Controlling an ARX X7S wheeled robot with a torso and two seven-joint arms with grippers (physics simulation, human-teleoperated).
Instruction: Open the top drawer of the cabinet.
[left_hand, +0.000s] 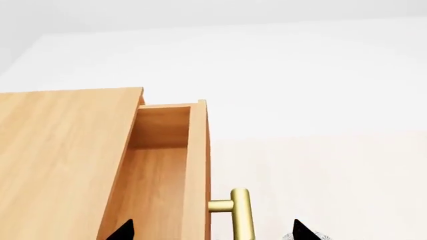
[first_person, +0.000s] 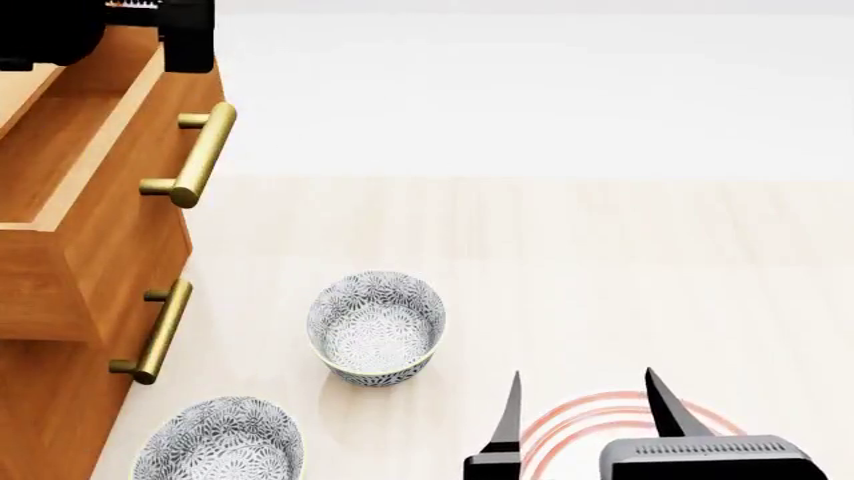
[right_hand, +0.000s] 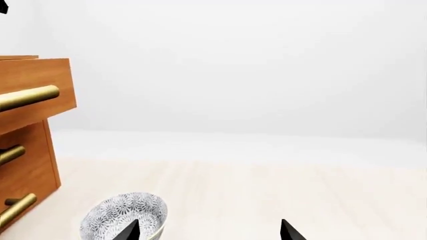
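Observation:
The cabinet (first_person: 60, 330) stands at the left of the head view. Its top drawer (left_hand: 160, 165) is pulled out, and the lighter wood inside shows. The drawer's brass bar handle (left_hand: 241, 215) sticks out from the flat front (first_person: 134, 240). My left gripper (left_hand: 212, 232) is open, its two fingertips wide apart either side of the drawer front and handle, touching neither. In the head view its black body (first_person: 134, 30) hangs over the drawer's far end. My right gripper (first_person: 581, 415) is open and empty, low over the floor, away from the cabinet.
Two patterned bowls (first_person: 378, 325) (first_person: 220, 445) sit on the light wood floor by the cabinet. A plate with pink rings (first_person: 587, 415) lies under my right gripper. The second drawer's handle (first_person: 158, 335) shows below the top one. A white wall stands behind.

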